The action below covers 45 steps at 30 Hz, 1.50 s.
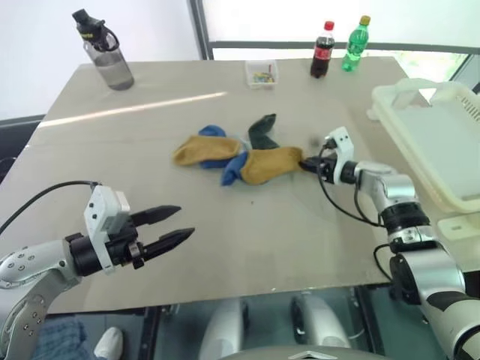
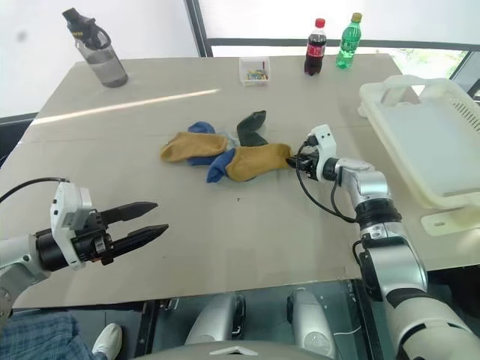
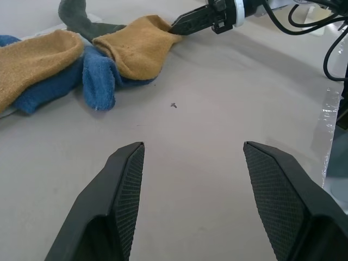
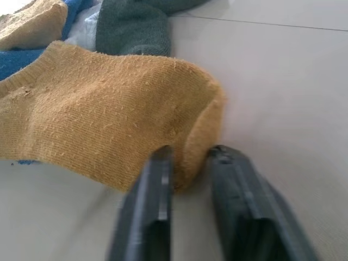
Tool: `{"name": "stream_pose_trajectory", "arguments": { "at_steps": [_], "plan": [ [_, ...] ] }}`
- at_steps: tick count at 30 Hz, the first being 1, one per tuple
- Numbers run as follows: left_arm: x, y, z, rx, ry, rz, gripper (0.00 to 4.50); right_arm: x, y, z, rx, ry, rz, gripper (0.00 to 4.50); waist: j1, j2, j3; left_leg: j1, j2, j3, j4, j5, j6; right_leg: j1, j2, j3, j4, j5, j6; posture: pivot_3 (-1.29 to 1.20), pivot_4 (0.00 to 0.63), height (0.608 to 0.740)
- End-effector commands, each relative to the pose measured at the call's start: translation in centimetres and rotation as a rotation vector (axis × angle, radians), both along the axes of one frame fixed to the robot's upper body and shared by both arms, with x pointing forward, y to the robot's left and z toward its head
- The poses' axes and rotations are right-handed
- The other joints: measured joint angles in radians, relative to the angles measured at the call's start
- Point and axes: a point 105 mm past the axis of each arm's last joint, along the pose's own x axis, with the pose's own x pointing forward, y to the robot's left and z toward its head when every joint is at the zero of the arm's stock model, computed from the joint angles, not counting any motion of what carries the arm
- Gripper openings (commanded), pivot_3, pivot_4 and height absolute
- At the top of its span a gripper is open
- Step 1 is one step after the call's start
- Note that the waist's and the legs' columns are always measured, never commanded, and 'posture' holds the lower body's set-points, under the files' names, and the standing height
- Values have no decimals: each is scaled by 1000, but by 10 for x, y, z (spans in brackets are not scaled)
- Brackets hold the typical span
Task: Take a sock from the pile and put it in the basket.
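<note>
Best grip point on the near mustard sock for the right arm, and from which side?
Take the mustard sock by its end nearest the basket, coming in low from that side. That end sticks out clear of the blue sock and dark green sock, so only one layer gets pinched. The right gripper already has its fingers closed on that edge.

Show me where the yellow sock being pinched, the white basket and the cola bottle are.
yellow sock point(image 4: 109, 125): right wrist view, its knit body.
white basket point(image 1: 405, 94): left eye view, near rim handle.
cola bottle point(image 1: 322, 52): left eye view, its label.
</note>
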Motion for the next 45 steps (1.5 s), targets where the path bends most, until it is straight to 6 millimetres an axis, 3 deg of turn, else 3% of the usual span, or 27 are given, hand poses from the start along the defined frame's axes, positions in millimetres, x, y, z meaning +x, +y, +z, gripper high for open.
{"name": "stream_pose_trajectory", "arguments": {
  "at_steps": [1,10,15,20,26,35,39,42,45],
  "plan": [
    [-2,-5,7,17,-30,-27,3102,1,4,19,15,-58,21,24,-4,0,0,0,0,0,0,0,0,0,0,0,0,0,0,0,150,740],
    [0,-6,5,29,-12,-45,3102,-40,-6,12,-13,15,141,24,-10,0,0,0,0,-1,-1,0,0,0,0,0,0,0,0,0,150,740],
    [-1,-8,3,24,-3,-53,3102,-75,-39,-1,-70,132,165,24,-5,0,0,0,0,-1,-1,0,0,0,-1,0,-1,0,0,0,150,740],
    [0,-10,2,19,5,-63,3102,-78,-77,-9,-113,195,24,24,-12,0,0,1,0,0,0,0,0,1,0,0,-1,-2,-3,0,150,740],
    [2,-12,3,19,7,-75,3102,-73,-104,21,-36,132,-80,24,-10,0,0,1,0,1,1,0,0,0,0,1,0,-2,-3,0,150,740],
    [3,-11,2,23,17,-85,3102,-114,-143,104,51,42,-74,24,-4,1,1,-1,0,0,0,0,0,0,0,0,-2,-1,0,0,150,740],
    [4,-13,0,21,25,-98,3102,-122,-131,128,76,8,-17,24,-10,1,1,-1,0,1,0,0,0,0,0,0,-2,-3,-3,0,150,740],
    [6,-14,-1,19,27,-108,3102,-121,-102,118,84,54,54,24,-16,1,1,1,2,1,0,0,0,0,2,1,-2,-3,-2,0,150,740],
    [8,-15,0,18,25,-113,3102,-119,-56,94,137,135,134,24,-18,1,1,1,3,1,0,0,0,0,4,2,-1,-4,-1,0,150,740]
  ]
}}
